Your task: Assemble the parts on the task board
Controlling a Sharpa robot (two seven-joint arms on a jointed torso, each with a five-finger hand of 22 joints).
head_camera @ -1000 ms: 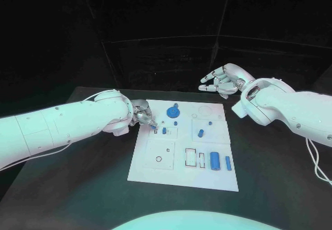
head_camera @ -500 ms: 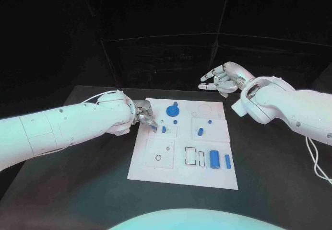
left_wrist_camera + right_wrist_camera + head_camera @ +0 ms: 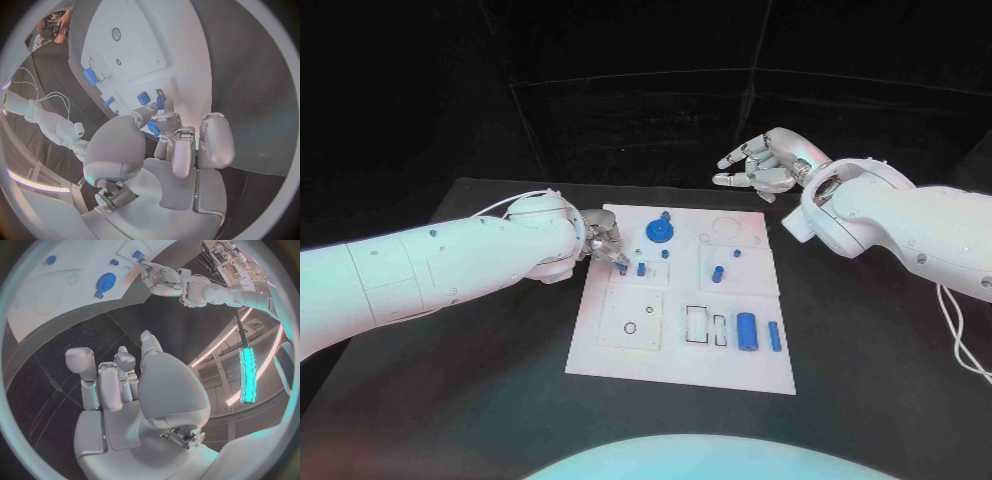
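We are pinching a small blue part (image 3: 620, 266) between the fingertips of our left hand (image 3: 600, 240), holding it over the far-left area of the white task board (image 3: 678, 350), just beside a blue peg (image 3: 642, 269) standing in the board. Our right hand (image 3: 764, 164) is hovering beyond the board's far right corner, fingers loosely spread and holding nothing. A blue gear (image 3: 661, 235) is sitting near the board's far edge.
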